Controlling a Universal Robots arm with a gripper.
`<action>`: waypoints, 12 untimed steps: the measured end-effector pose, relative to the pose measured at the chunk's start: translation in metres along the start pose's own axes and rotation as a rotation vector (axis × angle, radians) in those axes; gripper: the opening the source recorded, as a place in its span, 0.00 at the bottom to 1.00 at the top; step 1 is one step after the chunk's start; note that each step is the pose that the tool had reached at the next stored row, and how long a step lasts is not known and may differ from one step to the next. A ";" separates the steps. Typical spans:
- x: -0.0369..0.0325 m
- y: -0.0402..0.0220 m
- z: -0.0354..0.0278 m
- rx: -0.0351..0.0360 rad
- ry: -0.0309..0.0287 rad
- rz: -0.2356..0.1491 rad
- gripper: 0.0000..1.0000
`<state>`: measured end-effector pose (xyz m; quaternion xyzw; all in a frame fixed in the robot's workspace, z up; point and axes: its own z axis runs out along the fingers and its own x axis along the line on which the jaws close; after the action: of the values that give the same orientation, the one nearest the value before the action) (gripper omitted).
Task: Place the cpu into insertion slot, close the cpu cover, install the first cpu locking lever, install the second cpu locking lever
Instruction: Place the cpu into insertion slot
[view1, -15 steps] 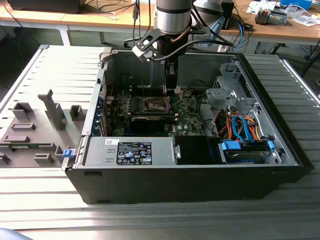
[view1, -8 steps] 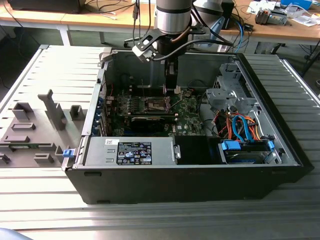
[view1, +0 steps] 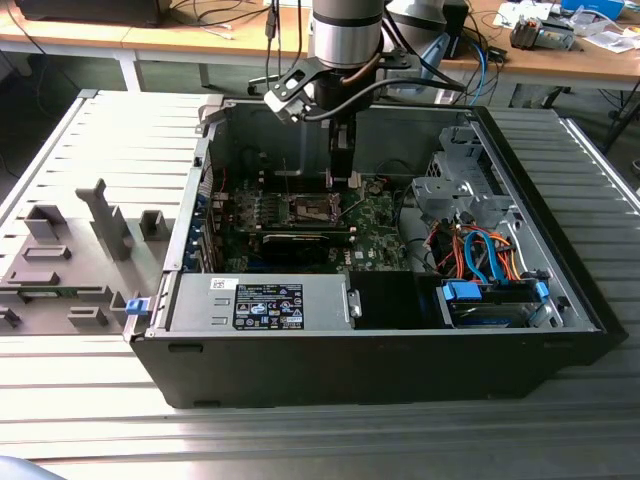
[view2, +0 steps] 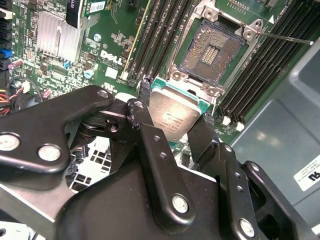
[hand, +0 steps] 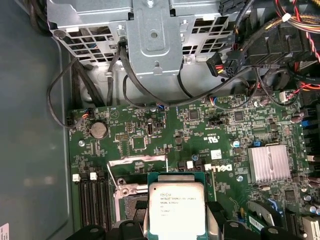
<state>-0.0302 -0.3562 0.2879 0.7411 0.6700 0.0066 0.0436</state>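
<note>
Your black two-finger gripper (view2: 172, 124) is clamped on the edges of the small flat square cpu with the dull silver-grey top (view2: 174, 112). It holds the chip just beside the square insertion slot with the dark pin field and silver rim (view2: 212, 50). The slot lies bare, so you are on the placing step. Seating calls for squaring the chip's edges to the slot. Beyond the slot a thin silver wire lever (view2: 292, 39) juts out. Whether the cover stands fully open, I cannot tell.
</note>
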 end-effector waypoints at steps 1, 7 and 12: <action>0.0000 0.0000 0.0000 0.0001 -0.0003 0.001 0.54; 0.0000 0.0000 0.0000 0.0003 -0.0030 0.010 0.54; 0.0000 0.0000 0.0000 0.0004 -0.0061 0.018 0.54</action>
<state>-0.0302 -0.3562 0.2879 0.7470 0.6632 0.0046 0.0454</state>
